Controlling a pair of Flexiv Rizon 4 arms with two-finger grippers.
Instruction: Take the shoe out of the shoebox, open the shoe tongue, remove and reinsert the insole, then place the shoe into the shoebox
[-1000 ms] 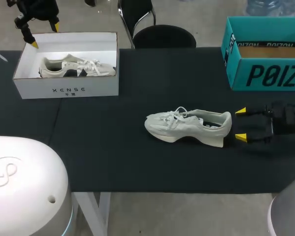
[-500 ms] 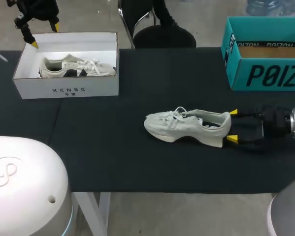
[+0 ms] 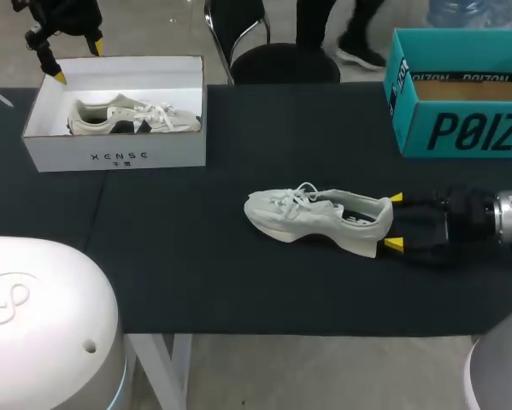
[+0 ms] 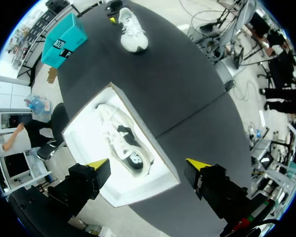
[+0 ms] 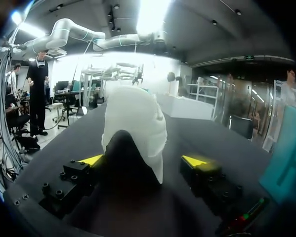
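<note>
Head view: pale grey-white laced sneaker (image 3: 315, 218) on black table (image 3: 196, 256), mid-table, toe toward the left. Right gripper (image 3: 394, 221) spread, fingers straddling the heel, apparently not clamping it. Left gripper (image 3: 76, 60) spread, empty, above white cardboard shoebox (image 3: 114, 158) containing second white sneaker (image 3: 132, 115). Teal cardboard box (image 3: 461, 128), far right.
</note>
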